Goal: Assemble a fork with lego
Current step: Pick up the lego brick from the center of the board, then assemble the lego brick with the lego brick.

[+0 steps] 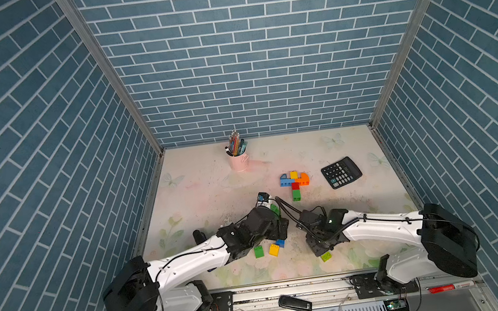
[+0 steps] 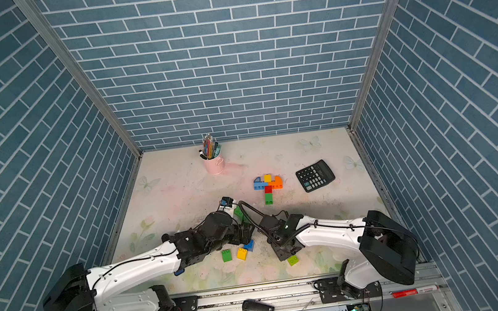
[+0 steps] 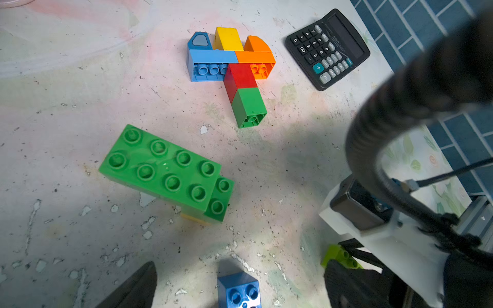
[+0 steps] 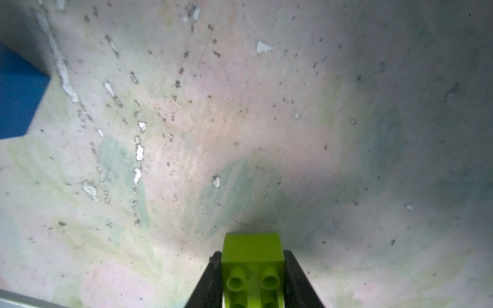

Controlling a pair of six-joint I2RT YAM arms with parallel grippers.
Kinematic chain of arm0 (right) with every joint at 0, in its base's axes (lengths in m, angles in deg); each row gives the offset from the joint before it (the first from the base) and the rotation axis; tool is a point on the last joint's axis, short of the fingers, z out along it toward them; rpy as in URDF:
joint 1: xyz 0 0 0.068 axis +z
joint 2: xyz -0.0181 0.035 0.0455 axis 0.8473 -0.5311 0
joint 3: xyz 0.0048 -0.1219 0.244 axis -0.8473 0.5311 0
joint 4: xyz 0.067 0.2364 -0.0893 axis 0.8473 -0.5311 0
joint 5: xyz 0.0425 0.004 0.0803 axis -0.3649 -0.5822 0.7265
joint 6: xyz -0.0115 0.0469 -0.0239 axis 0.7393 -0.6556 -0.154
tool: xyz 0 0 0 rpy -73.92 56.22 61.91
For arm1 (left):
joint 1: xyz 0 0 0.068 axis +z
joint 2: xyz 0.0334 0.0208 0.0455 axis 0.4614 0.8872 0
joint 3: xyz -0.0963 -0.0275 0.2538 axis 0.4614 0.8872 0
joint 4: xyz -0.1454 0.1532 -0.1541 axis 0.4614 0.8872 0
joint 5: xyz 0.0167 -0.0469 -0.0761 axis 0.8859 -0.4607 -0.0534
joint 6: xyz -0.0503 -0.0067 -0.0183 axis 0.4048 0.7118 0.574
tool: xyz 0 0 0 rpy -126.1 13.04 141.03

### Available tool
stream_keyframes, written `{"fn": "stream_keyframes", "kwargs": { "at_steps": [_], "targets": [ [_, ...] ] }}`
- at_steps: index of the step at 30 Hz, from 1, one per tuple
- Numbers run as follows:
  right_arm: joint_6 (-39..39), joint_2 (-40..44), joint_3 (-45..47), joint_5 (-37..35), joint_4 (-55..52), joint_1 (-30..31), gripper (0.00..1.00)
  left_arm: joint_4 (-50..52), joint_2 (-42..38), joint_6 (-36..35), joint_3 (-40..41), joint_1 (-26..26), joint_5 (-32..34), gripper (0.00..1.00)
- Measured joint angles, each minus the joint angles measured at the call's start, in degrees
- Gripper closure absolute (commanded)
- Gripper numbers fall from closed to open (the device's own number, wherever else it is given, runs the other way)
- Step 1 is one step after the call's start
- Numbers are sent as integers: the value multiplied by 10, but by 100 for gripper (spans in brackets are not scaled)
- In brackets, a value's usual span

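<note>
Lego fork (image 1: 294,183) lies part-built, centre-right in both top views, green stem end nearest me. My right claw (image 4: 252,254) is pinched on a lime brick (image 4: 253,245), bottom centre of the right wrist view. I'd lift it straight, keep it square, then press it onto the stem w/o shoving the fork. Left claw (image 3: 240,266) gapes wide, w/ a blue brick (image 3: 238,289) in line with its gap. It could steady the fork.
</note>
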Motion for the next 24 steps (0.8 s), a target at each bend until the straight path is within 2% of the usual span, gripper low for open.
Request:
{"fn": "stream_keyframes", "kwargs": {
  "at_steps": [5, 9, 12, 13, 14, 19, 24],
  "targets": [
    [0, 30, -5, -32, -26, 0, 76, 4, -23, -3, 0, 38, -16, 1],
    [14, 85, -43, -55, -40, -1, 84, 5, -67, -5, 0, 103, -42, 1],
    [53, 123, -77, -67, -29, -10, 87, 2, -90, -4, 3, 157, -68, 1],
    [68, 130, -86, -67, -22, -15, 90, 2, -94, -4, 5, 176, -80, 1],
    [85, 135, -93, -66, -12, -23, 100, 2, -95, -3, 8, 194, -92, 1],
    [188, 128, -105, -46, 34, -49, 100, 2, -92, 0, 22, 271, -157, 1],
    [222, 89, -158, -10, 23, -58, 100, -3, -66, 0, 22, 329, -225, 2]
  ]
}}
